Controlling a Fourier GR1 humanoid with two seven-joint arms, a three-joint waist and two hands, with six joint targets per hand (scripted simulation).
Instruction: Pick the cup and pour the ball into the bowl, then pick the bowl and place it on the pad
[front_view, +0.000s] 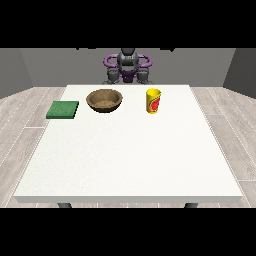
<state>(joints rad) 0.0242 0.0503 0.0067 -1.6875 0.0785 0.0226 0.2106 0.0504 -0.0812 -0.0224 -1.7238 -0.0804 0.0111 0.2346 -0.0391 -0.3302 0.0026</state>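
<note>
Front view of the workspace before any contact with the task's things. Near to far: the near half of the white table carries none of the task's things. In the far part stand three items in a row. At the far left lies the flat green pad, close to the table's left edge. To its right, with only a small gap between them, sits the brown bowl, upright, with no ball visible inside. Right of the bowl, with bare table between them, stands the yellow cup, upright, bearing a red mark; the ball cannot be seen from this angle and is presumably inside the cup. Beyond the far edge is the robot, arms raised and almost wholly out of view. The hand at the view's left and the hand at the view's right cannot be seen; how far their fingers are open cannot be told.

Step in hand, as judged: reaching for the cup. The hand at the view's right is nearer to it. A sideways approach around the cup's middle, keeping it upright until it is over the bowl, should prevent the ball from escaping early; tilt towards the bowl's centre.
</note>
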